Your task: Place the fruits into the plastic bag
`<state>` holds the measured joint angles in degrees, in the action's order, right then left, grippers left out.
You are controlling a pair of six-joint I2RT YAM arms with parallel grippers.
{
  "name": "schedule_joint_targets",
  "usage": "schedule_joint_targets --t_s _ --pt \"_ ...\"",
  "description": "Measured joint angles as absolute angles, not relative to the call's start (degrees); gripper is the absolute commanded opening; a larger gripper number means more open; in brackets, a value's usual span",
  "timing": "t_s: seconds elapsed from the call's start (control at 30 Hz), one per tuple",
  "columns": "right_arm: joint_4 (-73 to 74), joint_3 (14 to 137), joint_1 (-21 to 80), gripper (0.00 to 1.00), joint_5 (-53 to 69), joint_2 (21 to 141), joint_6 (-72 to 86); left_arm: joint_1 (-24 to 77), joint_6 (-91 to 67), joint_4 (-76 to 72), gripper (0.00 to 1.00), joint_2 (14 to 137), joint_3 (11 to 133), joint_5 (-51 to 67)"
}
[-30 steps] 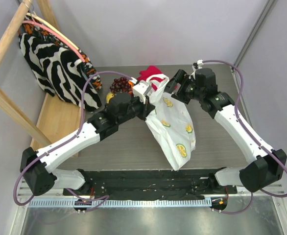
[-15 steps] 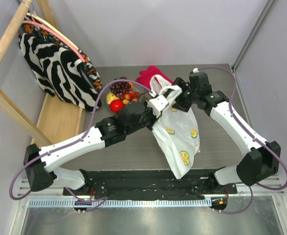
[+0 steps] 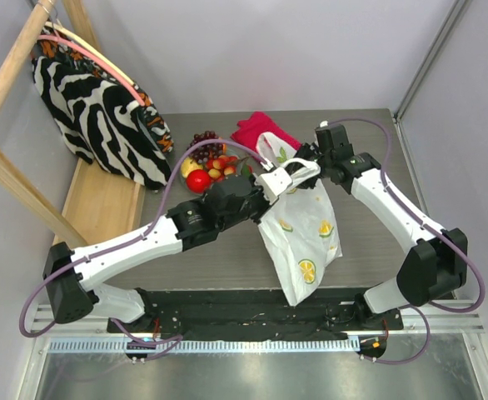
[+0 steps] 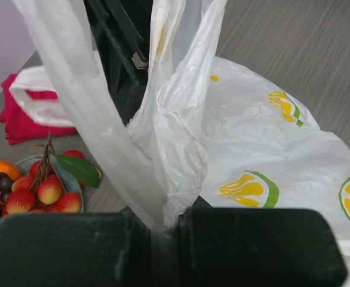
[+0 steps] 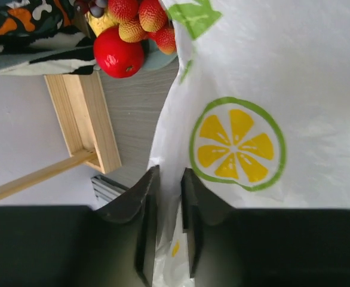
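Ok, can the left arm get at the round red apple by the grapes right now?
Probably not yet: the left gripper is shut on a handle of the white lemon-printed plastic bag. The round red apple lies uncovered close by.

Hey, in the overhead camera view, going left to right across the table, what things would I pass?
zebra-striped clothes → fruits → red cloth → plastic bag
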<state>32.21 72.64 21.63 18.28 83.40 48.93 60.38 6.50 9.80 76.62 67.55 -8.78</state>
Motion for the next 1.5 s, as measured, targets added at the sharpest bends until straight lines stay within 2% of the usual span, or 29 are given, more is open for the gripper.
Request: schedule_joint_targets --t_s 0.03,0.1,0.13,0.2,0.27,0.47,0.6,0.73,0.87,1.03,1.17,1.5 --pt "32.18 72.64 21.63 0.04 18.57 83.40 48.82 60.38 6.57 9.80 0.08 76.77 67.55 -8.80" --pt "32.25 73.01 21.58 0.01 18.96 83.40 48.03 60.38 6.79 9.80 0.19 76.97 67.55 -8.95" --pt "32.40 73.52 21.39 0.01 19.09 83.42 47.94 60.38 6.72 9.76 0.48 76.97 67.55 -9.10" --pt "32.60 75.88 20.95 0.01 19.25 83.53 47.13 60.38 6.33 9.76 0.89 76.97 67.72 -10.02" --pt "32.64 78.32 20.47 0.01 19.11 83.50 46.28 60.38 6.02 9.76 0.98 76.95 68.25 -11.20" --pt "28.08 86.08 19.07 0.01 15.81 81.06 39.53 59.61 -0.30 8.95 1.00 72.40 69.43 -13.47" --pt "24.36 86.41 18.59 0.01 15.05 77.34 34.52 54.54 -7.57 8.14 1.00 63.13 69.41 -10.94" --pt "19.90 83.11 18.52 0.01 15.53 74.39 31.11 44.38 -16.73 5.10 1.00 54.17 69.41 -6.55" --pt "13.15 73.71 18.50 0.01 19.18 71.20 30.26 37.89 -25.82 0.54 1.00 51.09 69.38 -3.14" --pt "9.72 64.90 18.50 0.01 22.33 69.56 29.58 33.08 -37.32 -5.98 1.00 55.24 67.22 1.15" --pt "8.43 60.97 18.50 0.01 24.36 67.51 29.39 31.59 -43.00 -5.63 1.00 61.98 66.85 3.62" --pt "6.70 58.83 18.50 0.01 28.62 63.37 29.45 31.55 -53.80 -5.52 0.97 75.31 66.78 11.27"
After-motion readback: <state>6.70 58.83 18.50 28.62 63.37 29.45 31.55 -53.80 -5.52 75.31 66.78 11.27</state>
